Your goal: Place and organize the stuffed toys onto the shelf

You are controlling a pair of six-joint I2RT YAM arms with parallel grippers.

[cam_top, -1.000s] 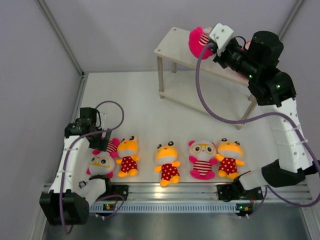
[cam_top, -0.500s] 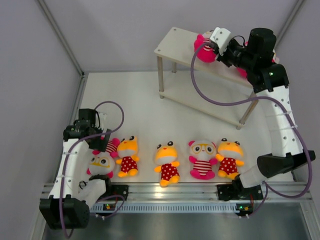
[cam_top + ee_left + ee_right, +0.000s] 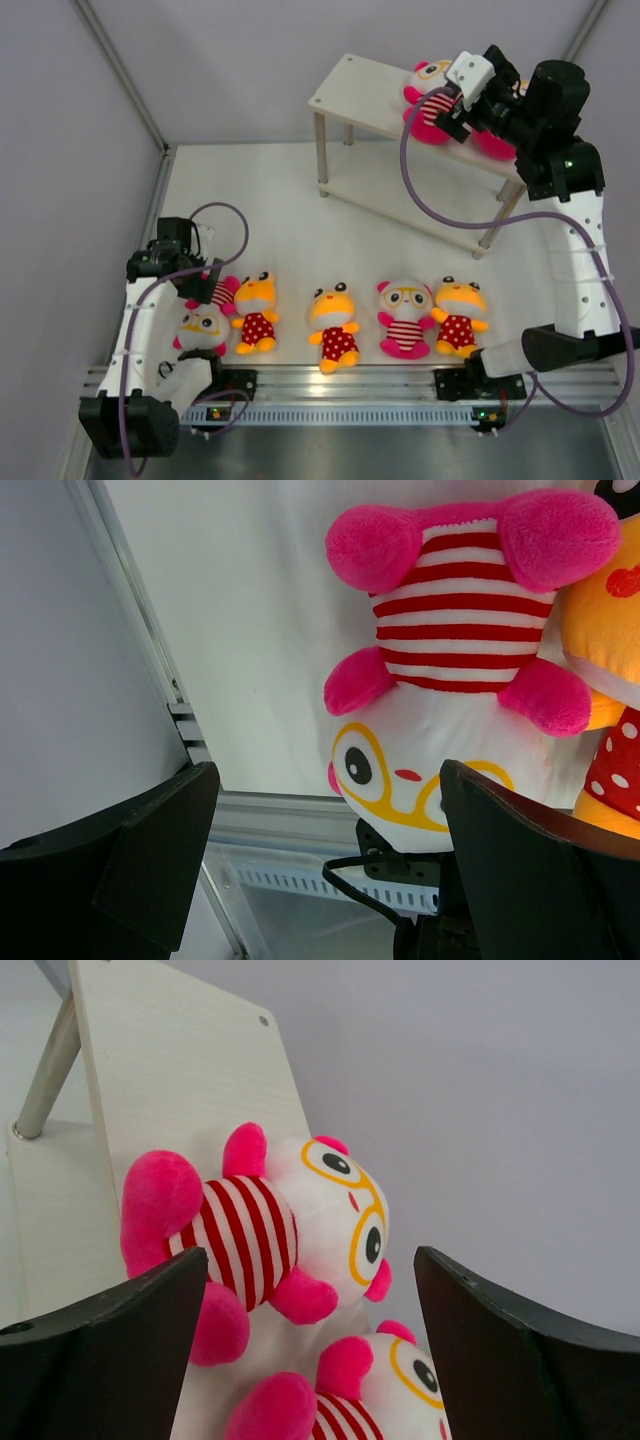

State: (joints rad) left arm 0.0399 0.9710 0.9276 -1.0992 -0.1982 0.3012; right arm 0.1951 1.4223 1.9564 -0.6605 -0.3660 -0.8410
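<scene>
On the shelf's (image 3: 350, 85) top board lies a pink stuffed toy (image 3: 428, 88), face up, beside a second pink one (image 3: 495, 143) partly hidden by the right arm. My right gripper (image 3: 447, 112) hovers just right of the first toy, open and holding nothing. The right wrist view shows both toys (image 3: 270, 1222) (image 3: 385, 1400) on the board (image 3: 170, 1070) beyond the open gripper (image 3: 310, 1345). On the table lies a row of five toys: pink (image 3: 203, 328), yellow (image 3: 257, 312), yellow (image 3: 334, 325), pink (image 3: 404, 318), yellow (image 3: 460, 315). My left gripper (image 3: 193, 266) hangs open over the leftmost pink toy (image 3: 450, 680).
The shelf's lower board (image 3: 400, 200) shows beneath the top one. A metal rail (image 3: 340, 385) runs along the table's near edge, and grey walls (image 3: 70, 150) close in the left and back. A yellow toy (image 3: 610, 670) lies against the pink one under the left gripper.
My right gripper has opened and let go of the pink toy, which now rests on the top board. That gripper has drawn back to the right. The left arm is unmoved.
</scene>
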